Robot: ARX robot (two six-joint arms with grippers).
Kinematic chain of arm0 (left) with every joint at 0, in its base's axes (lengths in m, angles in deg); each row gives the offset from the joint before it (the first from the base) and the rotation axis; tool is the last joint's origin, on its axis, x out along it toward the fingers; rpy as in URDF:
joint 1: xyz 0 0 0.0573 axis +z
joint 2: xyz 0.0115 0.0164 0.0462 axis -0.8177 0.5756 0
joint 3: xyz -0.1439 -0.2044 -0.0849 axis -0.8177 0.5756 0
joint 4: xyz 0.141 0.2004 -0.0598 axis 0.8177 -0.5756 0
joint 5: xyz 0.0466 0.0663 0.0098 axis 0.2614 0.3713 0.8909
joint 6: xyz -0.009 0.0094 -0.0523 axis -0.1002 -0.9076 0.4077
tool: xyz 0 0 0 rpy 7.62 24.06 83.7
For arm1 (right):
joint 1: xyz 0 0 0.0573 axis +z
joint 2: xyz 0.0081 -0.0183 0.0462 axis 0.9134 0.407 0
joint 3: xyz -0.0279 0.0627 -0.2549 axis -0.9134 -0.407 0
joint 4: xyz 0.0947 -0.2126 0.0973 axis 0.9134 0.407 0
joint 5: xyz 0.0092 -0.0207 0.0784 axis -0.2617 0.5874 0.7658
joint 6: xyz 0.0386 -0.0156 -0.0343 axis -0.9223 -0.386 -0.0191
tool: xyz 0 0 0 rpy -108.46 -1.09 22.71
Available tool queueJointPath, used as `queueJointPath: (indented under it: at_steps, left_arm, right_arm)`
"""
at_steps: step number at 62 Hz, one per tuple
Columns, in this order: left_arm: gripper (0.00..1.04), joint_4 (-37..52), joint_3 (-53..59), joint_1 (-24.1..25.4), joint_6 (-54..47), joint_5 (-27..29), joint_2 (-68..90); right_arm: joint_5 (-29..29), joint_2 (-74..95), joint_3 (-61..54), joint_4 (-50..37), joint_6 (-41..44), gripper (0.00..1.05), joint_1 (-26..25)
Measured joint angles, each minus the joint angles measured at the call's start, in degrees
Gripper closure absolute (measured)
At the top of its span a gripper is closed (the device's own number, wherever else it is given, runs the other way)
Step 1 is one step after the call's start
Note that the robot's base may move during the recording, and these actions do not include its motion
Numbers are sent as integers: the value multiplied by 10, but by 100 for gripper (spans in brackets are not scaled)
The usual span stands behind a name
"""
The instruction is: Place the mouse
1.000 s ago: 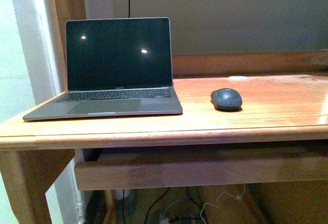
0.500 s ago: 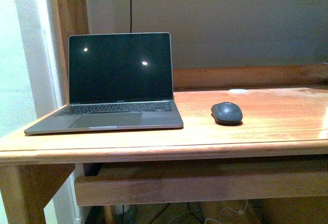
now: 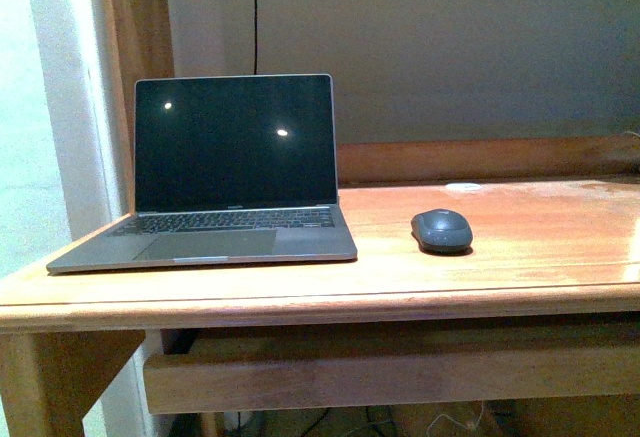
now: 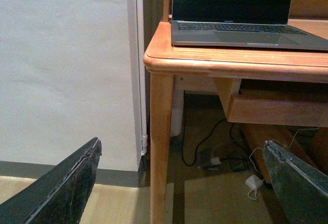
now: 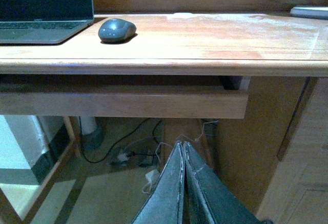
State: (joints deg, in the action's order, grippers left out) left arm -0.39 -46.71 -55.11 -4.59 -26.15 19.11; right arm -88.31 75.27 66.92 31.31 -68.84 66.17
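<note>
Just right of the laptop [image 3: 215, 182], the mouse [image 3: 441, 229] is lying untouched on the desk [image 3: 520, 257]. Right gripper [image 5: 183, 155] is hanging pinched together below the desk edge; left gripper [image 4: 179, 170] is gaping wide. Spread the right fingers before reaching.

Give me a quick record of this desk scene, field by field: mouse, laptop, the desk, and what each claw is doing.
mouse: dark grey mouse resting on the desk, right of the laptop, apart from it
laptop: laptop open, screen dark, at the desk's left end
desk: wooden desk
left claw: left claw open, empty, below desk height
right claw: right claw shut, empty, below the desk edge
</note>
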Motion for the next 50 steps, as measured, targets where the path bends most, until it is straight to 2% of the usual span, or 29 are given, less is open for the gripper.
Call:
queueJointPath:
  at_steps: [8,15,31,50]
  left_arm:
    - [8,0,0,0,0,0,0]
    - [8,0,0,0,0,0,0]
    - [8,0,0,0,0,0,0]
    - [8,0,0,0,0,0,0]
  right_arm:
    - [0,0,0,0,0,74,0]
    - [0,0,0,0,0,48,0]
    - [0,0,0,0,0,7,0]
    - [0,0,0,0,0,7,0]
